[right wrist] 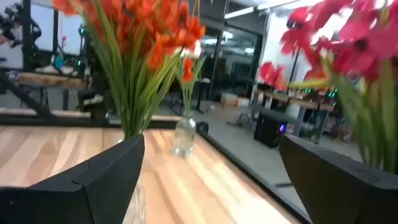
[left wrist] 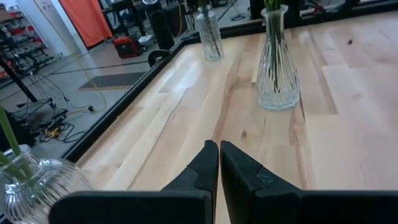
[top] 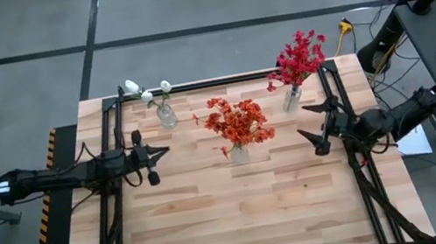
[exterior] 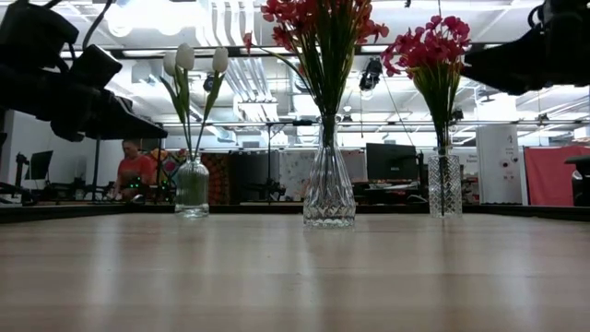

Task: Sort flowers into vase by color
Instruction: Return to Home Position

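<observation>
high view, flowers (top: 239,123) in 3 vases (top: 240,154), arms (top: 76,174) aside

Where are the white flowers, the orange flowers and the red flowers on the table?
white flowers (top: 147,96), high view, on the middle one of the three blooms.
orange flowers (top: 238,123), high view, on the centre of the bloom cluster.
red flowers (top: 300,57), high view, on the centre of the bloom cluster.
</observation>
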Controlling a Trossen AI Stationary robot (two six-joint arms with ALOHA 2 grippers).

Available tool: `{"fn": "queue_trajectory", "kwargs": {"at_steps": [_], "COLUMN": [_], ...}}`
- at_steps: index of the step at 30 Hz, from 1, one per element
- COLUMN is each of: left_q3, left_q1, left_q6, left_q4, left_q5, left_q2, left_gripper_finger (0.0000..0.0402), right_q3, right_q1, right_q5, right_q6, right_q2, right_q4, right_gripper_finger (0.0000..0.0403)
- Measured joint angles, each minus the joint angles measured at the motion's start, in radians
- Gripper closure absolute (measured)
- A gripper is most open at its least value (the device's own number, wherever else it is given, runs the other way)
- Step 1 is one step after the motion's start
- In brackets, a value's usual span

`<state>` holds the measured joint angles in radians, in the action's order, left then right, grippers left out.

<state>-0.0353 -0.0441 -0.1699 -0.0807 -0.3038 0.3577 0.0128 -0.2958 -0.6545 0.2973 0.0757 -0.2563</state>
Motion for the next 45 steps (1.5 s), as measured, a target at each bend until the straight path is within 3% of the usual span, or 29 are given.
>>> {"fn": "queue_trajectory", "kwargs": {"at_steps": [45], "left_q3": [0.000], "left_q1": [0.000], "left_q6": [0.000], "left_q4": [-0.001], "left_q5": [0.000], "left_q2": [0.024], "left_gripper_finger": [0.0401], "right_q3": [-0.001], "right_q1": [0.000], "right_q5": [0.000], "right_q6": [-0.036], "right_q2": [0.032], "right_q4": [0.043], "right_gripper_finger": [0.0037]}}
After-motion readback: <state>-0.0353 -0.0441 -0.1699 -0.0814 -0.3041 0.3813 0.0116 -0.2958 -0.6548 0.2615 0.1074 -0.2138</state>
